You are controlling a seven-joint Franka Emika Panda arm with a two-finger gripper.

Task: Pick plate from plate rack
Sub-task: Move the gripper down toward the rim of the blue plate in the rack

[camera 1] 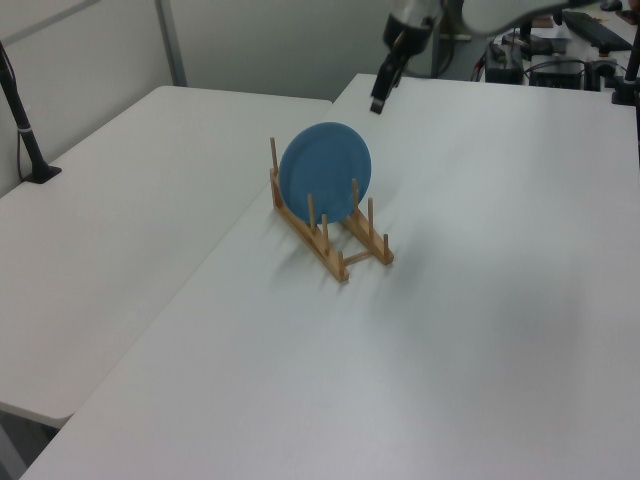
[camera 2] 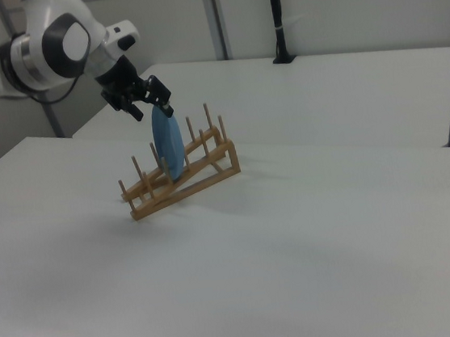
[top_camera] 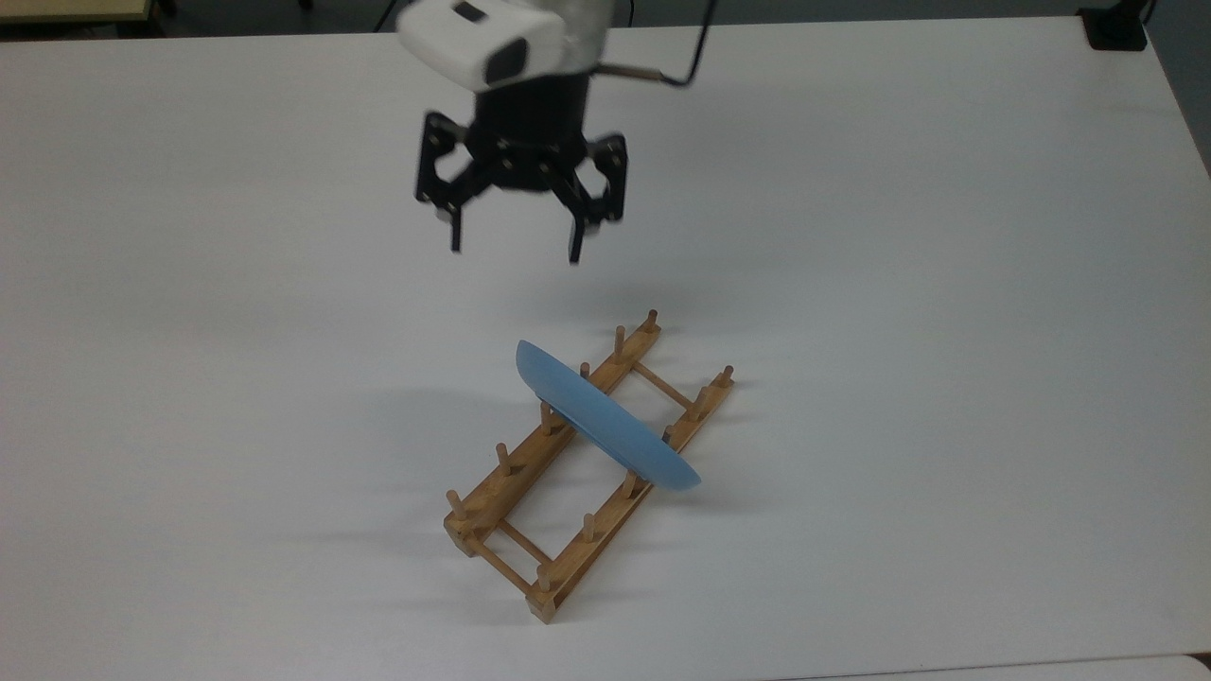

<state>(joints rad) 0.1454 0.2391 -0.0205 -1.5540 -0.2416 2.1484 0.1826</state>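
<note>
The light-blue plate (top_camera: 605, 426) stands on edge across the middle of the wooden plate rack (top_camera: 492, 492), held between its pegs. In the left view the plate (camera 1: 325, 172) shows its round face over the rack (camera 1: 318, 250); in the right view the plate (camera 2: 167, 146) is edge-on in the rack (camera 2: 186, 185). My gripper (top_camera: 515, 253) hangs open and empty above the table, beyond the rack's far end in the top view. It is apart from the plate, up and to the right of it in the left view (camera 1: 378, 100) and just above its upper rim in the right view (camera 2: 152, 113).
The rack sits on a wide white table (top_camera: 899, 284). A second white table (camera 1: 130, 220) adjoins it on the left view's left, with a black post (camera 1: 25, 130) clamped at its edge. A black clamp (top_camera: 1116, 28) sits at the top view's upper right corner.
</note>
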